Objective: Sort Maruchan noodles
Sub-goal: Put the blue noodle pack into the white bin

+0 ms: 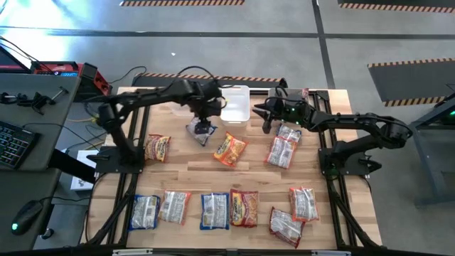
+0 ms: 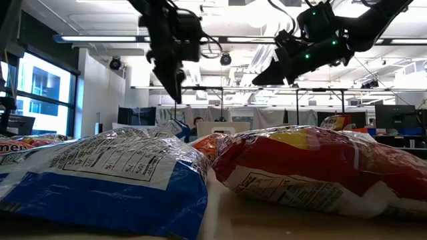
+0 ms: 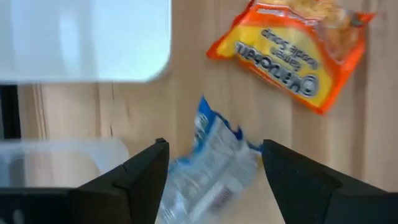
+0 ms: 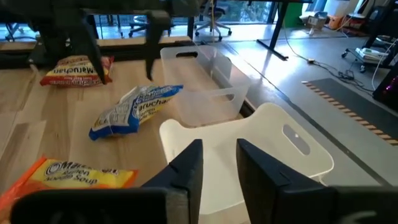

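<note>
Wooden table (image 1: 249,174) filling the middle of the high view, partly hidden beneath both dark arms. Two bins at top centre: a white bin (image 1: 237,104) and a clear bin (image 4: 202,84), the clear one hard to make out from above yet plain at upper centre of the right wrist view. Left gripper (image 3: 214,177) hanging high over a blue-and-white packet (image 1: 201,130) just below the bins, fingers spread wide at the bottom of the left wrist view, holding nothing, the packet lying crumpled and blurred between them on the wood. Right gripper (image 4: 219,163) poised just right of the white bin, fingers a narrow gap apart, empty. Orange packet (image 1: 229,149) at centre, another orange packet (image 1: 156,148) at left, pink-and-white packets (image 1: 283,144) at right partly under the right arm. Row of packets (image 1: 229,209) along the bottom edge, seen whole only from above; in the low view just two of them, huge and cropped by the frame.
</note>
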You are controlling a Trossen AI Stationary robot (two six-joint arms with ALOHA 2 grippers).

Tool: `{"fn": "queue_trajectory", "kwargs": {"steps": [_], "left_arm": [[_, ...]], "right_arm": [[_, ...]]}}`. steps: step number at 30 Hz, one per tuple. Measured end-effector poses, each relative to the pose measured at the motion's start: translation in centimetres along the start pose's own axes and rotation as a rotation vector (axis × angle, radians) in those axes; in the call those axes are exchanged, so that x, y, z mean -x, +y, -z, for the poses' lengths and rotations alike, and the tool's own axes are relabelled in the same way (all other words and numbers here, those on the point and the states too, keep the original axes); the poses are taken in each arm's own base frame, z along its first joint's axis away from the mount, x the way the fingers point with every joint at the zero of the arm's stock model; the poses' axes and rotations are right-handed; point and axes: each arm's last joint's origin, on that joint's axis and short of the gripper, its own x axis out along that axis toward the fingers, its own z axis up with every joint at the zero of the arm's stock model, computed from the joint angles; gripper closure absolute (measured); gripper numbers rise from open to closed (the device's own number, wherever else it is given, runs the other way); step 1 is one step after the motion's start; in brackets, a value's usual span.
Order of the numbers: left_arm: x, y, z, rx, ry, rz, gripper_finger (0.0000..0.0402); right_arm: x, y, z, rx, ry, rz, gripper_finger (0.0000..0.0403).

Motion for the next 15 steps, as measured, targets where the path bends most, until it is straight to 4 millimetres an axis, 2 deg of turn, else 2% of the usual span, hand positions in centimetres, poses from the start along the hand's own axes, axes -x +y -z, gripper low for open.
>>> {"fn": "queue_trajectory", "kwargs": {"steps": [4,8,15], "left_arm": [[-2.1,1.2,-0.5,-0.016,0.059,0.028,0.0154],[-3.9,1.4,-0.2,-0.048,0.165,0.092,0.0154],[-5.1,1.4,-0.2,-0.060,0.199,0.115,0.0154]], "right_arm": [[0.0,0.0,0.1,0.018,0.012,-0.002,0.0319],[0.0,0.0,0.2,0.026,0.025,-0.003,0.0319],[0.0,0.0,0.2,0.026,0.022,-0.003,0.0319]]}}
